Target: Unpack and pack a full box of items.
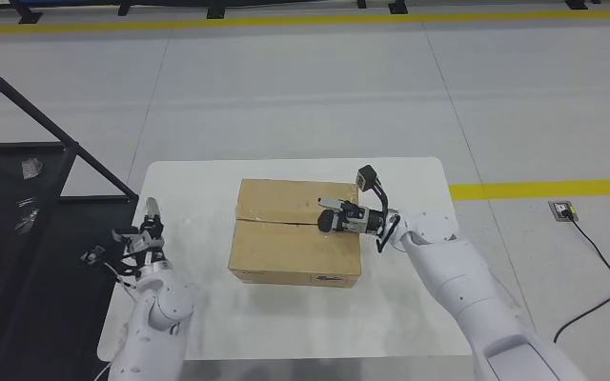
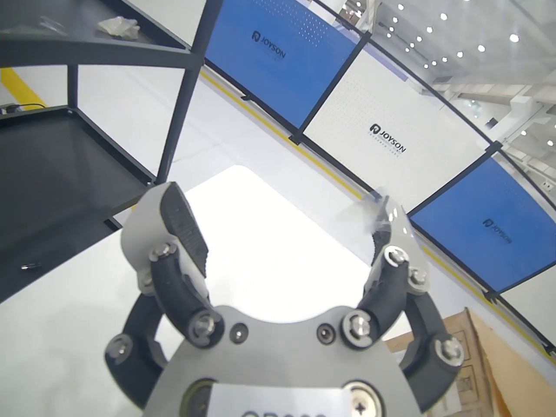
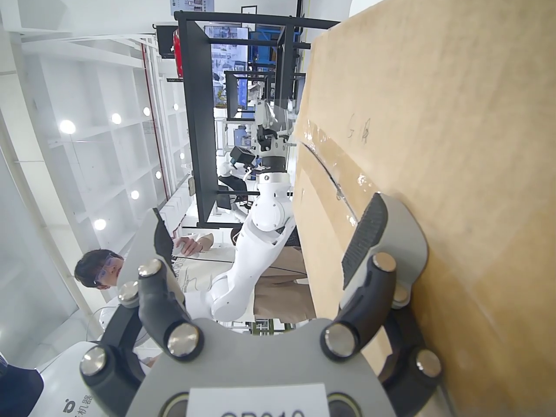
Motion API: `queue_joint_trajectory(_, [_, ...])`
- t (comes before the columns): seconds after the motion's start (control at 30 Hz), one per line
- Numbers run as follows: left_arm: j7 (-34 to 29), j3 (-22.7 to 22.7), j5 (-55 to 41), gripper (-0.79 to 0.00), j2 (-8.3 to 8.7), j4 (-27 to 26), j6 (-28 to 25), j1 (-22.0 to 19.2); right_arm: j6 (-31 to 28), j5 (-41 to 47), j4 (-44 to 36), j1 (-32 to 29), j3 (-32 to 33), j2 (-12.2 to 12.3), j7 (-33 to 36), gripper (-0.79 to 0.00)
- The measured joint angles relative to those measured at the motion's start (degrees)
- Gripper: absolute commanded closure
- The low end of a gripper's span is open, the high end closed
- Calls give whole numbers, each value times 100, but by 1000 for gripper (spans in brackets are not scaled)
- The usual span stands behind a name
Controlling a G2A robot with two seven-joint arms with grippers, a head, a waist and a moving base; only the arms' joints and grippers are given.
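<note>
Cardboard box: closed, taped, centre of worktop, seam running left-right.
Right pincer: wide, empty, over seam's right end, nearer.
Left pincer: wide, empty, lower left, well apart from box.

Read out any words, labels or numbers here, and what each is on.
Pen scribble on the cardboard box top: unreadable.
Dark print on its side: too small.
Tag on the right gripper: cut off.
Tag on the left gripper: cut off likewise.
Brand logo on the wall panels: left unquoted.

Logo print on wall panels, handwritten mark on box top
</note>
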Motion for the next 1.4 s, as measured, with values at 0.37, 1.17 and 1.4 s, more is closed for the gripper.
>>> queue_joint_trajectory(0.37, [-77, -176, -171, -785, -26, -1063, -26, 513, -56, -60, -136, -18, 39, 1, 11, -785])
queue_joint_trajectory(1.17, [-151, 84, 212, -785, -135, -2416, 202, 725, -622, 47, -1503, -942, 1031, 532, 131, -785])
queue_joint_trajectory(1.4, [-183, 253, 391, -785, -175, -2585, 263, 645, -505, 33, -1987, -1310, 1306, 684, 122, -785])
